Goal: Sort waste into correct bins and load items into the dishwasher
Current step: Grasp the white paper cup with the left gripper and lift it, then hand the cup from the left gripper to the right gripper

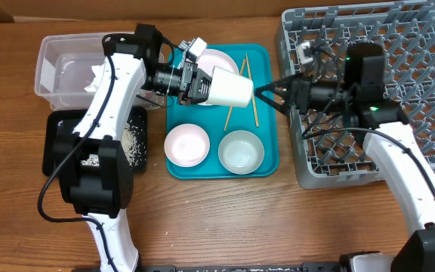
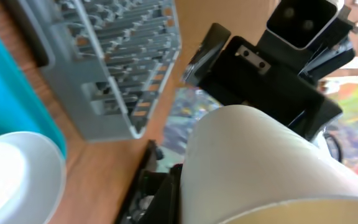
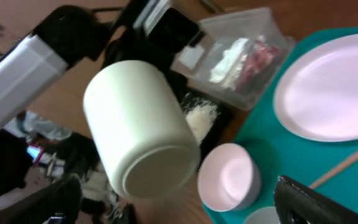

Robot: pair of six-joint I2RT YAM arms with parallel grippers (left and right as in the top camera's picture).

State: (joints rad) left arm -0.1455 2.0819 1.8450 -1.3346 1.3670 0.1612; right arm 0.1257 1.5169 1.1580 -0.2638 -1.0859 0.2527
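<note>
My left gripper (image 1: pixel 201 81) is shut on the small white cup (image 1: pixel 229 88) and holds it on its side above the teal tray (image 1: pixel 266 68). The cup fills the lower right of the left wrist view (image 2: pixel 260 162) and shows base-first in the right wrist view (image 3: pixel 138 124). My right gripper (image 1: pixel 273 94) is open, its fingers (image 3: pixel 182 202) pointing at the cup's base from just to the right, not touching. The white plate (image 1: pixel 219 60), white bowl (image 1: pixel 186 143), grey bowl (image 1: pixel 241 149) and chopsticks (image 1: pixel 252 106) lie on the teal tray. The grey dish rack (image 1: pixel 421 98) stands at the right.
The clear tub (image 1: pixel 59 57) at the far left holds the white napkin (image 3: pixel 229 59) and the red wrapper (image 3: pixel 257 59). The black tray (image 1: pixel 57 143) in front of it holds rice grains (image 1: pixel 134 140). My right arm reaches over the rack's left side.
</note>
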